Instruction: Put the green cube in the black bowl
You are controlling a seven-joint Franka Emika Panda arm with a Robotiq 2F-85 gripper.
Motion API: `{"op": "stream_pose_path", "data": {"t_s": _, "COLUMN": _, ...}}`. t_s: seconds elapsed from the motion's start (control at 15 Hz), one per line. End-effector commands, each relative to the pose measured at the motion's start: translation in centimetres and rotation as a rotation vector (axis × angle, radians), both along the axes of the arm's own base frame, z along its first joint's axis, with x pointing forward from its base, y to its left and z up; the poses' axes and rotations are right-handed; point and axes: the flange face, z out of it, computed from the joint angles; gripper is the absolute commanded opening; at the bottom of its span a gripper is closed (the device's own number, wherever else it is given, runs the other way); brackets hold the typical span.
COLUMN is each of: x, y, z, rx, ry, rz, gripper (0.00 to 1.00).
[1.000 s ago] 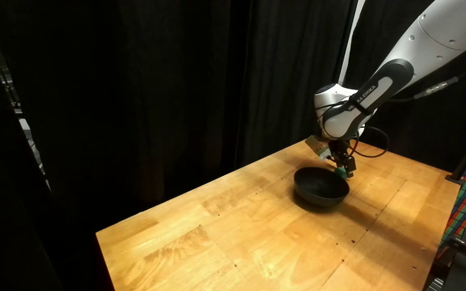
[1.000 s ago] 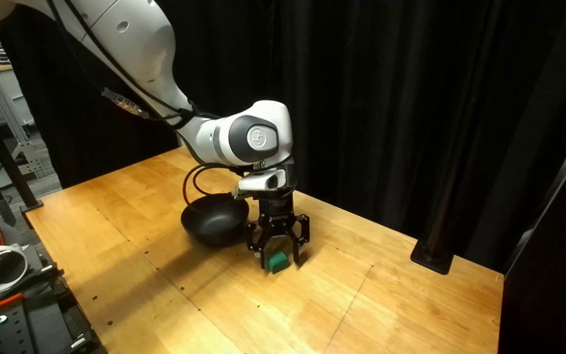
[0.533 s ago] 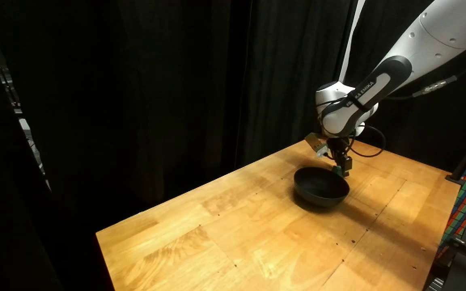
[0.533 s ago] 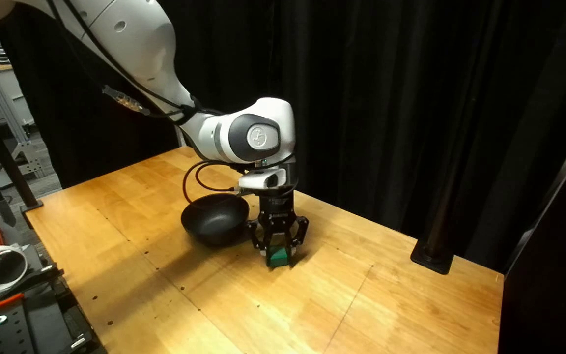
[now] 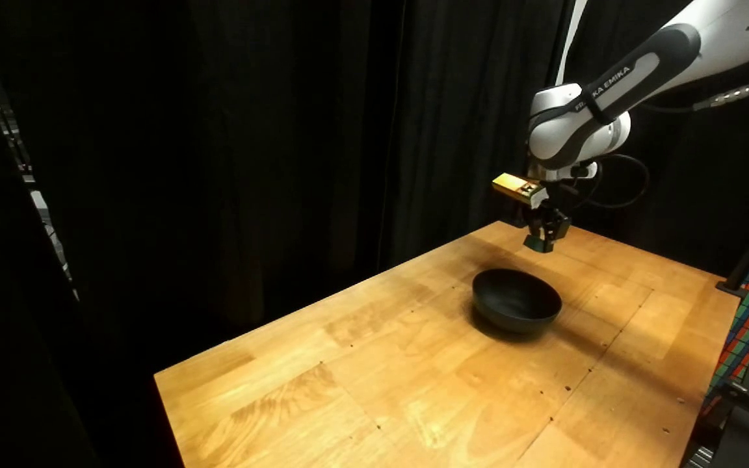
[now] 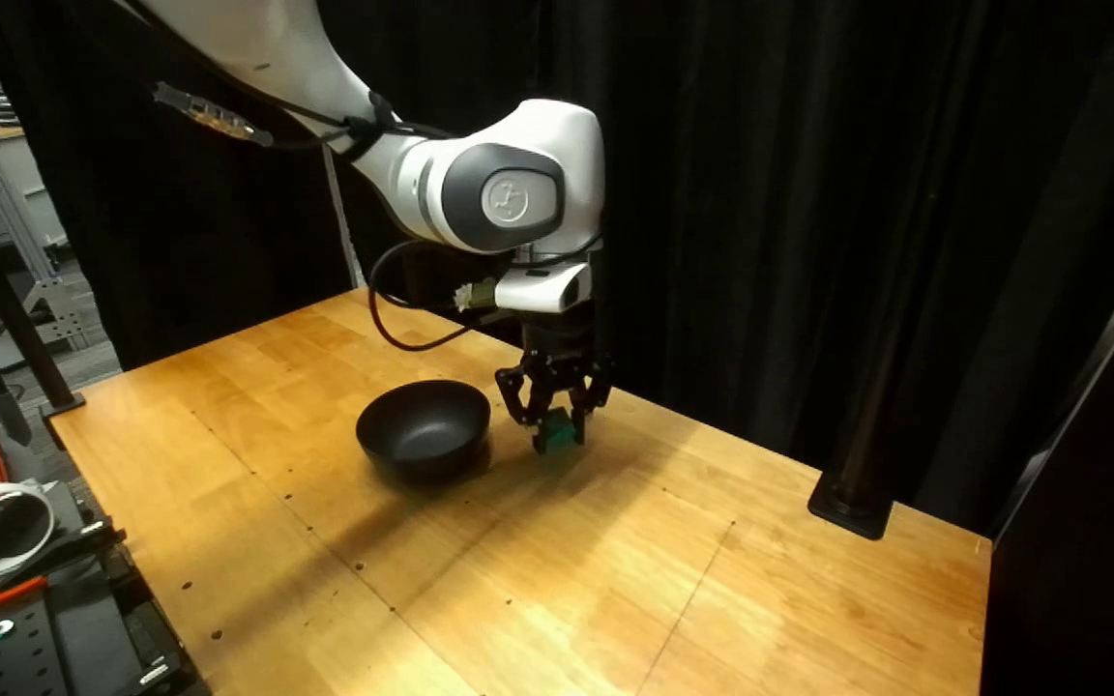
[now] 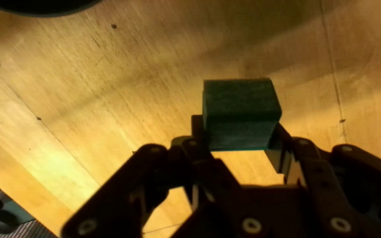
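Tool (image 6: 559,438) clamped on green cube (image 7: 241,112), airborne beside black bowl (image 6: 425,428). Shift over bowl centre, clear rim, lower, then release.

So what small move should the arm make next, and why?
I'd probably shift the gripper sideways toward the black bowl: the green cube is held clear of the table, but beside the bowl, not yet over it.

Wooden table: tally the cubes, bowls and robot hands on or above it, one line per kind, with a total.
Cubes: 1, the green cube, held above the wooden table
Bowls: 1, the black bowl, standing on that table
Robot hands: 1, the hand, closed on the cube
Total: 3
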Motion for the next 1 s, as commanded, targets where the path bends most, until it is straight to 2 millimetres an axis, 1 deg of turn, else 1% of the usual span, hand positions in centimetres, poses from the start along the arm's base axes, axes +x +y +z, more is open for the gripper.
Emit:
{"op": "stream_pose_path", "data": {"t_s": 0.0, "x": -0.7, "y": 3.1, "z": 2.9, "rx": 0.146, "ry": -0.061, "rz": 0.113, "gripper": 0.21}}
{"op": "stream_pose_path", "data": {"t_s": 0.2, "x": -0.9, "y": 7.0, "z": 3.8, "rx": 0.269, "ry": -0.079, "rz": 0.215, "gripper": 0.21}}
{"op": "stream_pose_path", "data": {"t_s": 0.33, "x": -1.7, "y": 9.5, "z": 4.0, "rx": 0.351, "ry": -0.051, "rz": 0.297, "gripper": 0.21}}
{"op": "stream_pose_path", "data": {"t_s": 0.4, "x": -2.2, "y": 10.3, "z": 4.0, "rx": 0.379, "ry": -0.02, "rz": 0.329, "gripper": 0.23}}
{"op": "stream_pose_path", "data": {"t_s": 0.47, "x": -2.9, "y": 10.6, "z": 4.0, "rx": 0.392, "ry": 0.021, "rz": 0.344, "gripper": 0.65}}
{"op": "stream_pose_path", "data": {"t_s": 0.67, "x": -4.9, "y": 10.7, "z": 4.6, "rx": 0.372, "ry": 0.159, "rz": 0.369, "gripper": 0.85}}
{"op": "stream_pose_path", "data": {"t_s": 0.73, "x": -5.5, "y": 10.7, "z": 5.1, "rx": 0.358, "ry": 0.198, "rz": 0.39, "gripper": 0.94}}
{"op": "stream_pose_path", "data": {"t_s": 0.8, "x": -6.1, "y": 10.7, "z": 5.7, "rx": 0.341, "ry": 0.243, "rz": 0.433, "gripper": 0.99}}
{"op": "stream_pose_path", "data": {"t_s": 0.93, "x": -6.9, "y": 10.9, "z": 7.2, "rx": 0.292, "ry": 0.26, "rz": 0.49, "gripper": 1.0}}
